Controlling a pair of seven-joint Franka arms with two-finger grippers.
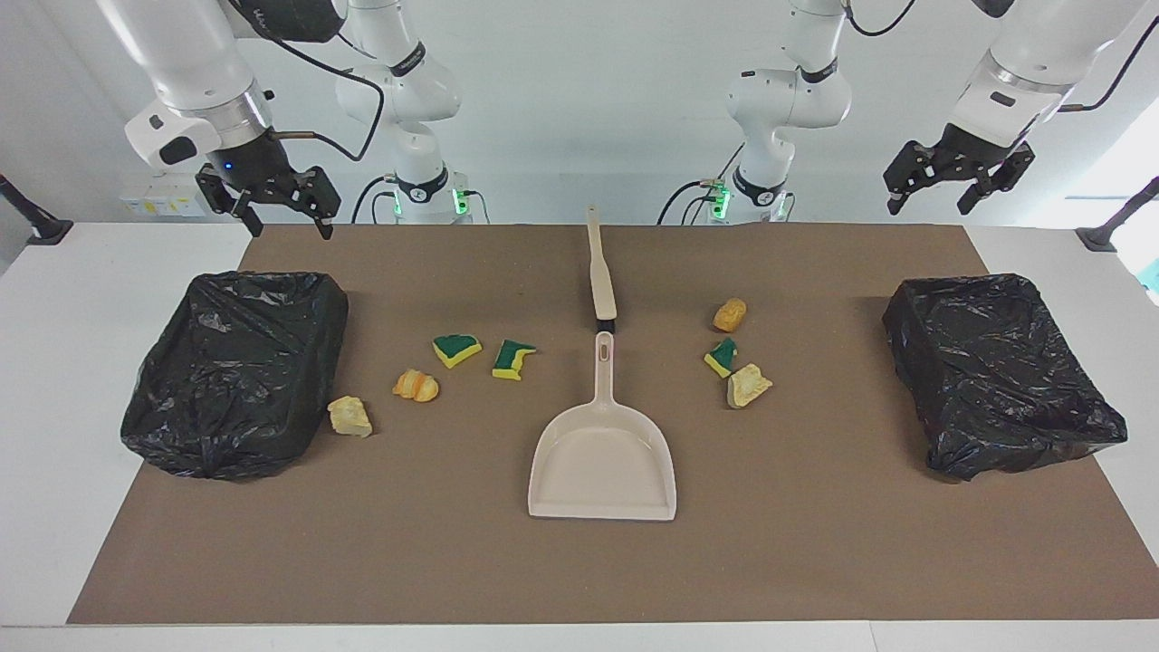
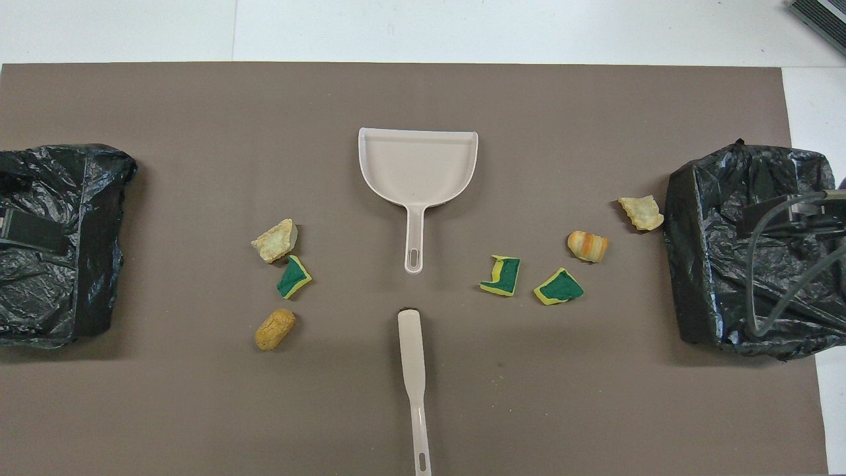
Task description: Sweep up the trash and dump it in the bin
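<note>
Dustpan lies mid-table on the brown mat, its handle aimed at the robots and its open mouth facing away. Brush lies in line with that handle, nearer the robots, long axis running the same way: both look laid out for a grab from either arm.

Trash is split about the dustpan: four scraps toward the right arm's bin, three scraps toward the left arm's bin.

Right gripper and left gripper hang high, jaws wide, holding nothing. Sweeping not begun.
</note>
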